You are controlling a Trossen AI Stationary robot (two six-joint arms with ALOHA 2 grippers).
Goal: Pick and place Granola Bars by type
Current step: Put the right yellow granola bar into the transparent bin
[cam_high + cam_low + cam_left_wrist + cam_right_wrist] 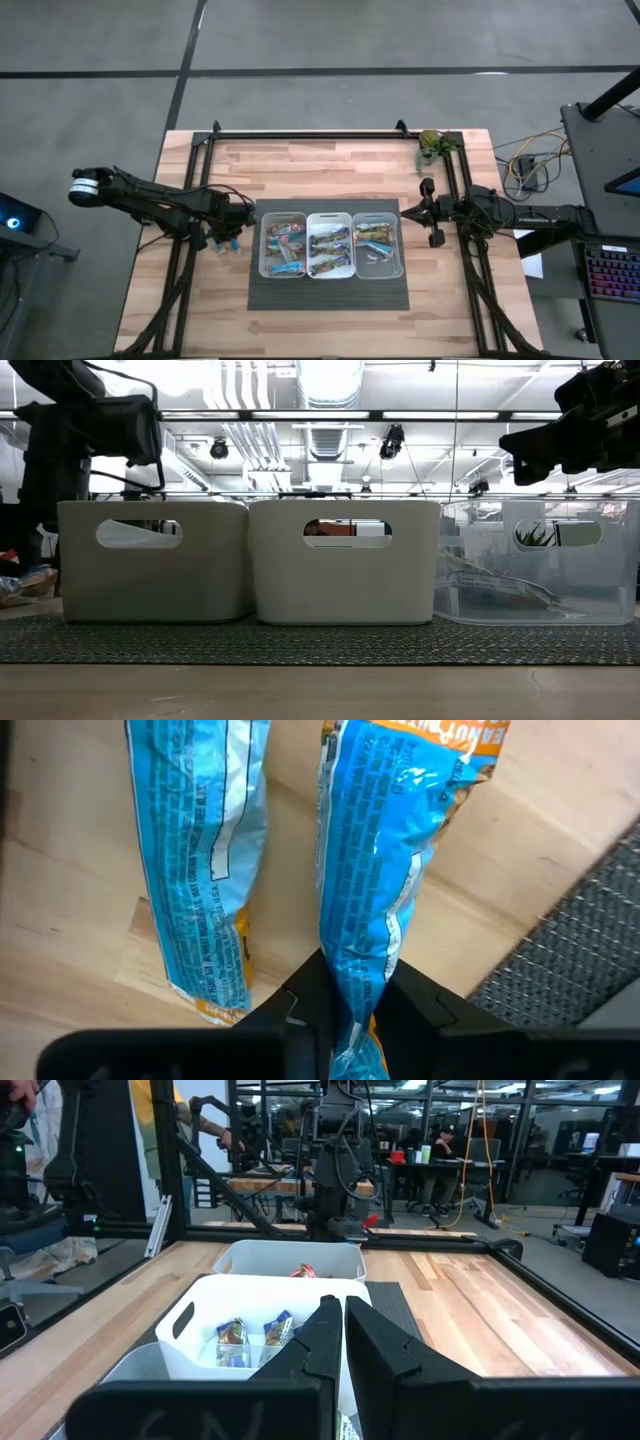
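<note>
Blue bar pinched beside the bins

Blue-wrapped bars, two, lie on the table (330, 165) just left of the mat (330, 295). Left gripper (345, 1010) has its jaws clamped on one bar (385, 870); the second (200, 860) lies beside it. Three bins (330, 245) on the mat hold more bars. Right gripper (343, 1330), jaws together, hovers at the bins' right. A plant (436, 146) stands behind.

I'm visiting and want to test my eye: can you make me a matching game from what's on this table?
Things:
1. blue-wrapped bar
2. left gripper
3. right gripper
4. green plant

States or places:
A. shut, holding nothing, over the bins' right end
B. far right corner of the table
C. pinched at one end between fingers
D. left of the bins, clamped on a wrapper

Pairs: 1-C, 2-D, 3-A, 4-B
</note>
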